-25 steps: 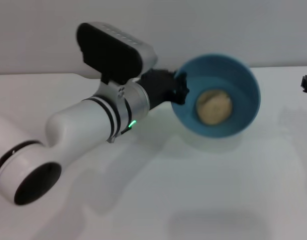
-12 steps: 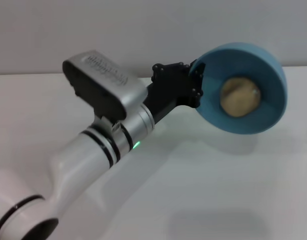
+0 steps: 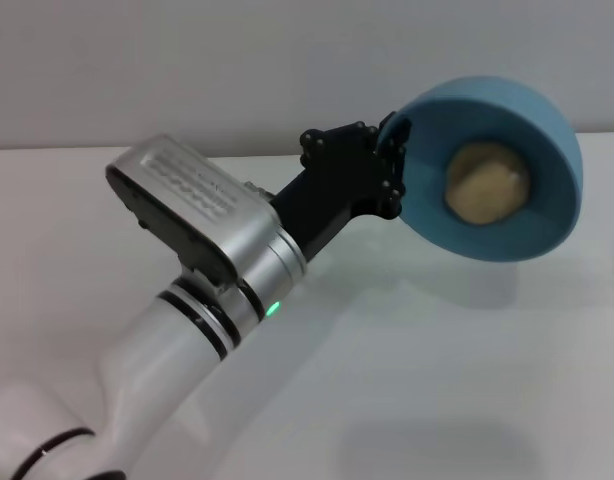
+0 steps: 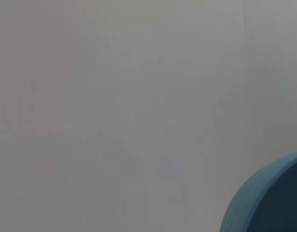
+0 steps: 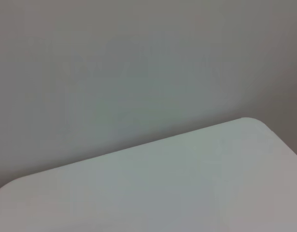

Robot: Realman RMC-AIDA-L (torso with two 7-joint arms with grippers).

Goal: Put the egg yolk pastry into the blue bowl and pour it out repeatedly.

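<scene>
- Head view: a plain white surface [image 3: 437,380] runs back to a pale grey wall, and a soft shadow lies on it below the raised bowl.
- Head view: the left arm reaches in from the lower left, white with black rings and a silver wrist block, a small green light glowing on its side.
- Head view: the left gripper [image 3: 392,165] has its black jaws closed on the near-left rim of the blue bowl [image 3: 547,210], one on each side of the wall, and holds the bowl clear of the surface.
- Head view: the bowl is tipped far over on its side, its mouth turned toward the camera, its glossy medium-blue inside in full view.
- Head view: the egg yolk pastry [image 3: 487,182] sits against the bowl's inner bottom, a small rounded tan-beige lump with a matte, faintly creased skin, much smaller than the bowl.
- Left wrist view: mostly blank grey wall; a curved part of the blue bowl [image 4: 269,203] fills one corner. The jaws do not show here.
- Right wrist view: only the grey wall and a rounded corner of the white surface [image 5: 163,188]; the right gripper is not seen in any view.
</scene>
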